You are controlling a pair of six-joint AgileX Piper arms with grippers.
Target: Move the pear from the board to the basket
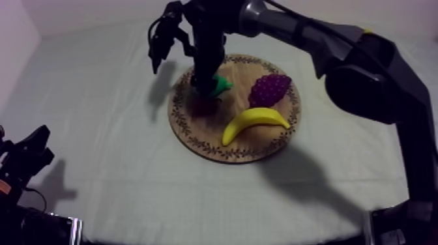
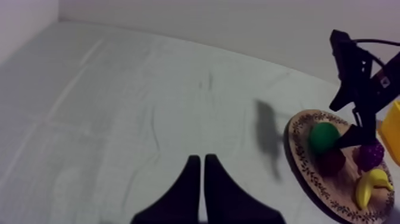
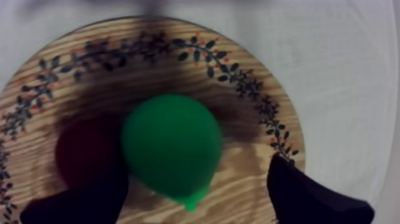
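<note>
Directly above the wooden board (image 3: 238, 77), the right tool (image 3: 193, 179) hangs open and empty, a finger on either side of the green pear (image 3: 171, 143), which rests on the board straight below it.

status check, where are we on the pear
Left gripper shut, over bare cloth. Right gripper open over pear on board. Small red fruit close beside pear, near one finger.

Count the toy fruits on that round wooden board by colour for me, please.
Green: 1, the pear
Purple: 1, the bunch of grapes
Yellow: 1, the banana
Red: 1, the small red fruit
Total: 4
</note>
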